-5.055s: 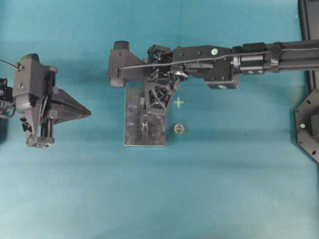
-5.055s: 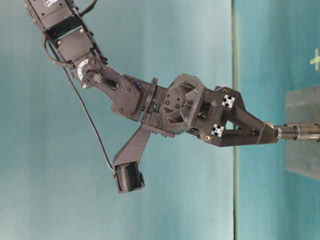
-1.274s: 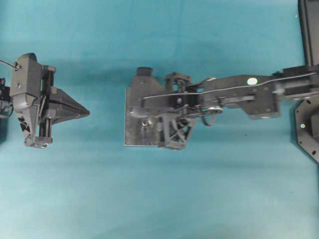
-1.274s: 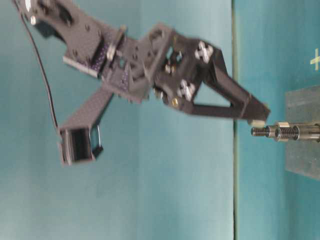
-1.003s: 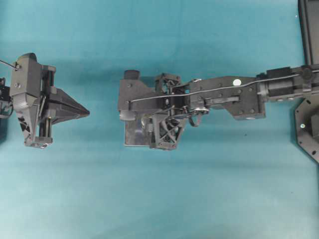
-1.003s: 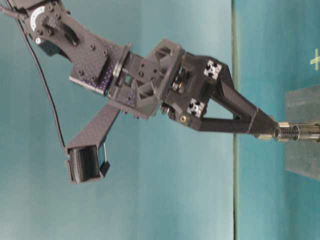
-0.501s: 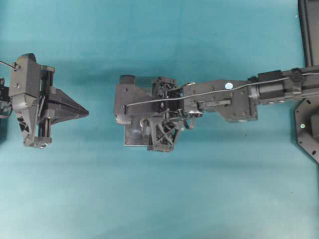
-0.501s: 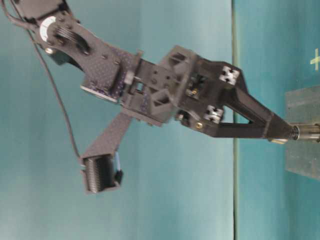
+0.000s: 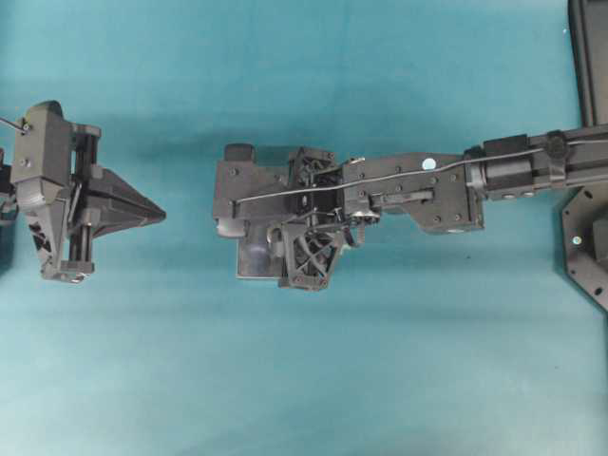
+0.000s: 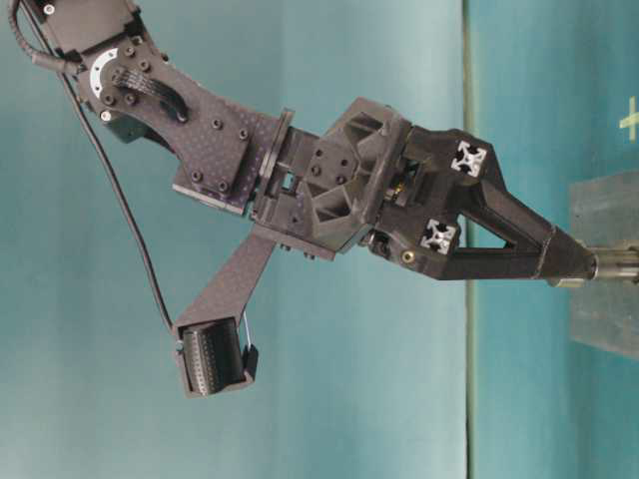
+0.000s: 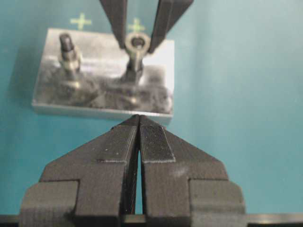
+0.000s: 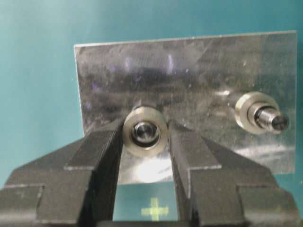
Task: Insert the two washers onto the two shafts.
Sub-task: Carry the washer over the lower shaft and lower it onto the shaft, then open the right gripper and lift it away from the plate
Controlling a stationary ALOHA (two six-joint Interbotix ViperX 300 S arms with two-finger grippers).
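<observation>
**Washer held at the top of the shaft**

Overhead: the right arm reaches in from the right and covers most of the metal base plate [image 9: 249,264] on the teal tabletop [image 9: 304,380]. The left gripper [image 9: 157,215] sits well apart at the left, its tip pointing toward the plate.

Table level: the right gripper [image 10: 574,262] angles down, its fingertips meeting the top of the shaft [image 10: 617,264] that stands on the plate [image 10: 604,215]. The washer itself cannot be made out here.

Left wrist camera: the left gripper [image 11: 138,122] is clenched on nothing — its fingers pressed flat together. Beyond it, the right gripper's two fingers [image 11: 116,19] come down on either side of the washer [image 11: 136,42], which sits at the top of the shaft [image 11: 134,64]. A second post [image 11: 69,52] stands beside it on the plate [image 11: 161,56].

Right wrist camera: the right gripper [image 12: 145,135] grasps the washer [image 12: 145,132] between its fingers [image 12: 99,156], both touching its rim — the shaft's end shows through the washer's hole. The second post [image 12: 262,115] stands to the side on the plate [image 12: 189,66].
</observation>
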